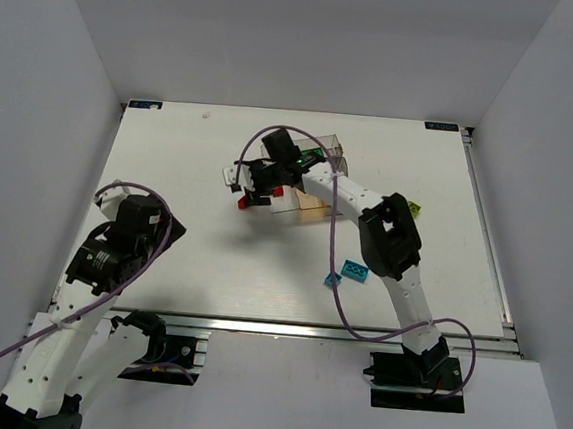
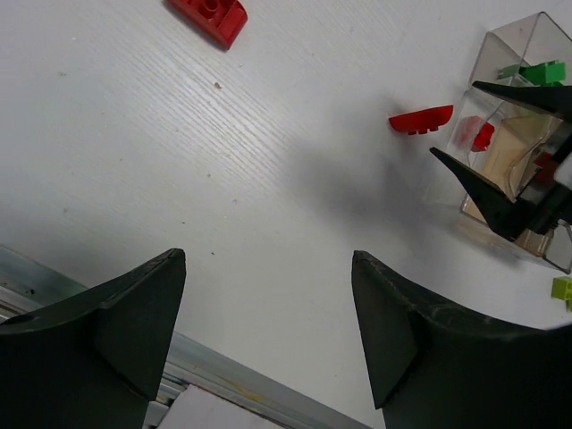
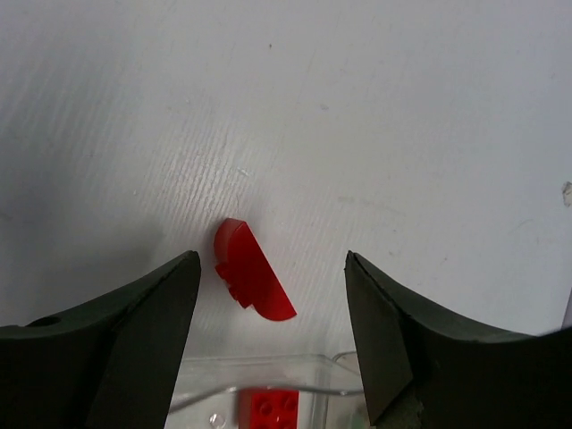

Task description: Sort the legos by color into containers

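Observation:
A red curved lego (image 3: 250,273) lies on the white table just outside the clear containers (image 3: 268,362). My right gripper (image 3: 270,259) is open and hovers over it, one finger on each side, not touching. In the top view this gripper (image 1: 250,188) is at the left end of the containers (image 1: 312,205), with the red lego (image 1: 244,203) beside it. A red brick (image 3: 270,409) lies in the near bin and a green one (image 2: 541,71) in another. My left gripper (image 2: 268,255) is open and empty, well above the table near the front edge (image 1: 167,232).
Another red brick (image 2: 210,16) lies on the table left of the containers. Two cyan bricks (image 1: 355,272) lie near the right arm and a lime brick (image 1: 414,208) to its right. The metal front rail (image 1: 287,327) runs along the near edge.

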`<state>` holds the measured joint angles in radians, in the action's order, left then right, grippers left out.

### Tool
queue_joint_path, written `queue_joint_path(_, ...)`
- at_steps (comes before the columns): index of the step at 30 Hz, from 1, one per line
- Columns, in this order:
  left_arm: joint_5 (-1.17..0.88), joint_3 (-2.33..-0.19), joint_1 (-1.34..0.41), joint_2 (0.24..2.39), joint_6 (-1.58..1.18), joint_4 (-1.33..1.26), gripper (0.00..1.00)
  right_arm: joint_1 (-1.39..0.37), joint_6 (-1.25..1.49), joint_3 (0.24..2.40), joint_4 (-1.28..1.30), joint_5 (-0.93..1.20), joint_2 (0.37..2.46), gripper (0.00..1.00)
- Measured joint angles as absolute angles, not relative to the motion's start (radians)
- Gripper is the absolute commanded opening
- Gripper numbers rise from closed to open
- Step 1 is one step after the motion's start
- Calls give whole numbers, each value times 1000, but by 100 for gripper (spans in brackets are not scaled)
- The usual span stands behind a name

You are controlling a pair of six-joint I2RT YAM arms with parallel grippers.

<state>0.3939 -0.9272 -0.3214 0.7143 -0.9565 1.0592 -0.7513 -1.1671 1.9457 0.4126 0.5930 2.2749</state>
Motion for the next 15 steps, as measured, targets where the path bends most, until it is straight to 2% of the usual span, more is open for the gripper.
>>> queue_joint_path(7,405,-905,-321,712,-982,1105,85,-783,-1252,1995,440,486,2389,70)
queue_joint_path(11,404,-875,-321,709,-993,1107,85,-786,-1275,2003,461,449,2411,64)
queue_joint_path(13,403,-865,-321,710,-997,1107,85,-788,-1287,2035,473,432,2425,52)
queue_joint_path(14,403,-863,-321,710,-998,1108,85,-789,-1291,2053,476,426,2436,39)
queue_joint_path(15,402,-862,-321,712,-1000,1108,85,-792,-1296,2072,479,423,2447,32)
